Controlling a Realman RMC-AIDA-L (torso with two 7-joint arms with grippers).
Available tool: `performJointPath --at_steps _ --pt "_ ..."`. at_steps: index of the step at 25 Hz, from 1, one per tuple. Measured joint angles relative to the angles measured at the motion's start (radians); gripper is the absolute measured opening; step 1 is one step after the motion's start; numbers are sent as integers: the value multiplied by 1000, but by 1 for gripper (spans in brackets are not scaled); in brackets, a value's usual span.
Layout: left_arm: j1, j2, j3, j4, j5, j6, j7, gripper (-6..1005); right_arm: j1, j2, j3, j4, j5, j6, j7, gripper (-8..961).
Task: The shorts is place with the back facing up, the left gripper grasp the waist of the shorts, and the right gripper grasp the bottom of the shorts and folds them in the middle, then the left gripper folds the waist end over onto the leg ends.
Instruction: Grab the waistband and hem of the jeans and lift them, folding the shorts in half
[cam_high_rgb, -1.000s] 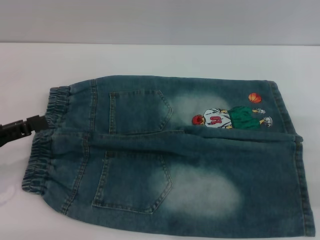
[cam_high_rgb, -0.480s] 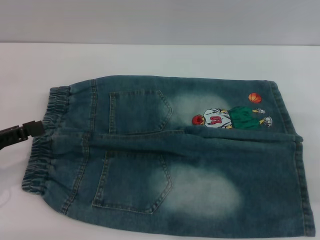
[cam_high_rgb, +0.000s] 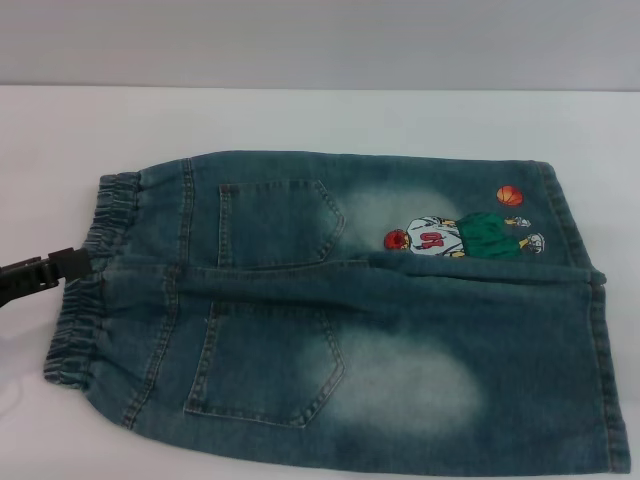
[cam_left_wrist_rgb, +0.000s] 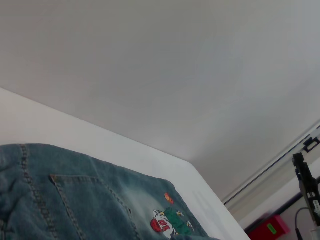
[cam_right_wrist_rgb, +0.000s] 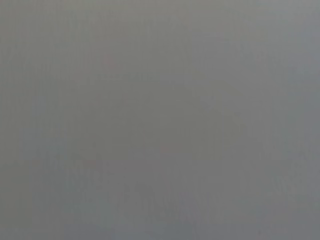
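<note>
A: Where is the left gripper now?

B: It is at the waist, coming in from the table edge, its tip well above the ruffled band, about in the middle. Whether it is clenched or released, I cannot tell; the fingers are not clear.

A: And the right gripper?

B: It is not in sight. Its wrist view shows only plain grey.

A: How do the shorts lie?

B: Flat on the white table, back side up, both pockets showing. The waist points to the robot's left, the leg ends to its right, the cartoon near the far hem.

A: So how much is done?

B: I judge almost nothing. No fold is made yet. Whether the grasp at the waist has started, I cannot tell; the hems are untouched, and both folds remain.
</note>
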Motion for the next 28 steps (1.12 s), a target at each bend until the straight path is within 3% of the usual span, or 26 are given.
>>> performJointPath --at_steps 20,24,27,28 --pt "-7 -2 -20 2 -7 12 7 765 -4 0 0 0 0 14 0 495" --pt "-3 -33 -114 7 -9 26 84 765 -5 0 0 0 0 18 0 495" --pt "-4 -83 -261 -6 -12 33 234 765 -2 0 0 0 0 38 0 495" --pt "-4 -83 -261 -6 -12 33 234 765 1 0 0 0 0 44 0 495"
